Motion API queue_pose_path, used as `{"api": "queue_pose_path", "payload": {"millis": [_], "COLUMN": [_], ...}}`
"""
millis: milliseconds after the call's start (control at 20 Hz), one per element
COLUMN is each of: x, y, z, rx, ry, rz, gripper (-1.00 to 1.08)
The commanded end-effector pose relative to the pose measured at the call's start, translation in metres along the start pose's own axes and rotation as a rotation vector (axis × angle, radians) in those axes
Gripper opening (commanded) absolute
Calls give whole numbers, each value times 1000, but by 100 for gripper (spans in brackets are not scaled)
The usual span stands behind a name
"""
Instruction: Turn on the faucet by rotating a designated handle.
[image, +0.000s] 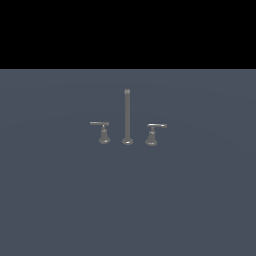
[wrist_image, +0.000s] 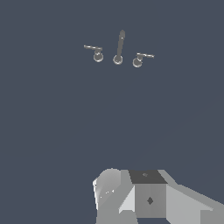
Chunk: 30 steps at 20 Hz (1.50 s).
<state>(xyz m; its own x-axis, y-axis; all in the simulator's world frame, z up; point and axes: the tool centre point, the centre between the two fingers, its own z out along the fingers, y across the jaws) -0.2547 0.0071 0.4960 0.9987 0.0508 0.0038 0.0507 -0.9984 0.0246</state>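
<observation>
The faucet (image: 127, 117) is a small grey three-piece set, with a tall thin spout pipe standing between two short levers. The handle (image: 153, 133), on the exterior view's right, has a straight arm on a flared base. Its twin lever (image: 102, 131) with a straight flat arm stands on the exterior view's left. In the wrist view the faucet (wrist_image: 119, 47) and the handle (wrist_image: 140, 58) look small and far off. Pale grey blocky parts of my gripper (wrist_image: 146, 197) fill that view's lower edge, well short of the faucet. No fingers can be made out, and the exterior view shows no gripper.
A flat blue-grey floor (image: 128, 200) spreads all round the faucet. Above it the exterior view is plain black. No other objects show.
</observation>
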Motion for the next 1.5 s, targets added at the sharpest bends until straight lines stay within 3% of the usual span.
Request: {"api": "queue_pose_path", "payload": {"millis": [0,700,1450], "x": [0,26,110], "y": [0,-11,-25], "z": [0,30,118], "rx": [0,2,9], "ry": [0,-2,-8], "rz": [0,124,484], "gripper": [-100,-100,-100]}}
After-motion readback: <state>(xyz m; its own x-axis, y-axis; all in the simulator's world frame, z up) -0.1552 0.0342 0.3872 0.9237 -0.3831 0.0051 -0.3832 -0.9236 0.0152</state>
